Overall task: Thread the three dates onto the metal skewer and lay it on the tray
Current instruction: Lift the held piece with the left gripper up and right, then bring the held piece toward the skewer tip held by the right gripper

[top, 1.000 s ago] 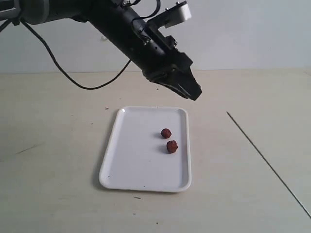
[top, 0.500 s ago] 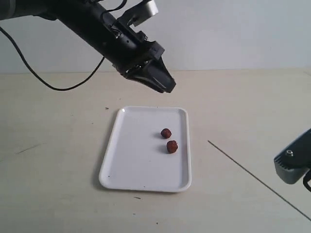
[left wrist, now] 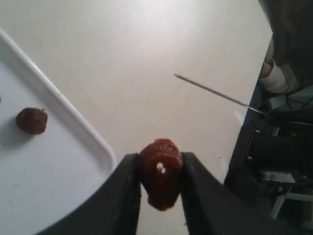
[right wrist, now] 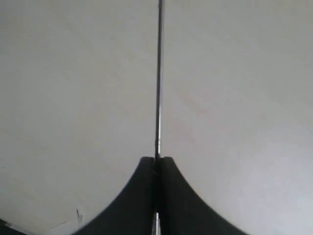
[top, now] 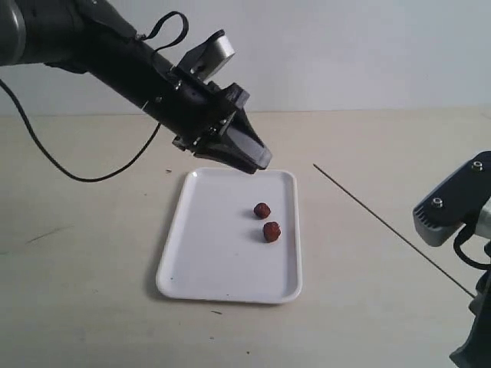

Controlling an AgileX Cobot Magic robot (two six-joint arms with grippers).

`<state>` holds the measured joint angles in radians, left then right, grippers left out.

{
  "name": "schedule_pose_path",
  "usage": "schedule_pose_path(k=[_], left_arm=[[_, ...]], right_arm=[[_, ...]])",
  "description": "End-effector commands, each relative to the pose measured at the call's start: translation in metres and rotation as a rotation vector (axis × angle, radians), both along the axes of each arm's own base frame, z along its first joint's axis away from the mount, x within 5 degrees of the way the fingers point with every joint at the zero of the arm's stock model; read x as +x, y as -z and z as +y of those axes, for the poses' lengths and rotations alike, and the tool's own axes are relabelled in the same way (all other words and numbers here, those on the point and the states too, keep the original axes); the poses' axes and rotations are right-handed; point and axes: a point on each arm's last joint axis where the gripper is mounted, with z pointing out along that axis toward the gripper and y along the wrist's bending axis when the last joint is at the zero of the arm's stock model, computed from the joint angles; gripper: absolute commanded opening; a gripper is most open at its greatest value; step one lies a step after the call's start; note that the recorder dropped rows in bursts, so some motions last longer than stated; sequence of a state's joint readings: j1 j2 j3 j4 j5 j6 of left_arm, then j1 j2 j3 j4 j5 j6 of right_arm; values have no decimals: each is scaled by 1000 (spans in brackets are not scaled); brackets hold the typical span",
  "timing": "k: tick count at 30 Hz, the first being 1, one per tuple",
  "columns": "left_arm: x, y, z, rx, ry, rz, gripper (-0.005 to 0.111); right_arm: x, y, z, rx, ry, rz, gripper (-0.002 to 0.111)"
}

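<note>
Grips one date (left wrist: 160, 178) in the left claw (top: 257, 162) near the tray's (top: 207, 261) far edge, with two dates (top: 262, 210) lying on the tray. Pinches the skewer (top: 383, 226) tight in the right claw (right wrist: 157, 164), out to the tray's right.

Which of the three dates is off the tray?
The date clamped in the left gripper, up in the air. The other two dates lie loose on the tray, close together.

Exterior view: left end effector (top: 259, 162) hides its date (left wrist: 161, 178); right arm (top: 449, 211) covers one end of the skewer (top: 376, 215).
</note>
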<state>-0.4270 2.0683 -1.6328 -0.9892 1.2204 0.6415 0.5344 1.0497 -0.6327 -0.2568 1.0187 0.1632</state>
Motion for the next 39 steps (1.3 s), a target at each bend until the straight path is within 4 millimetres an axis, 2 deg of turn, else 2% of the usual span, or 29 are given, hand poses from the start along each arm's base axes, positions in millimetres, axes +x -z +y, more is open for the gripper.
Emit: schedule_pose_path(k=[1,6,14,22,29,39], left_arm=[[-4,15,8,-22,-24,68,29],[-8,18,8,-40,-29,92,29],[-11,4,10,-45,-29,61,29],[-18,8,11,-10,-10,66,29],[-27,22,15,34,-3,112,29],[-26,16,11,-37,-43,149,29]], right_arm=[[1,-3,3,17,-42,-7,0],[0,-2,9,71,-93,9,0],[-3,-2,17,143,-157,32,0],[-4,-2,16,140,-150,41,0],[-9,-1,16,145,-132,106,0],[-13,-1,23,219,-181,142,0]])
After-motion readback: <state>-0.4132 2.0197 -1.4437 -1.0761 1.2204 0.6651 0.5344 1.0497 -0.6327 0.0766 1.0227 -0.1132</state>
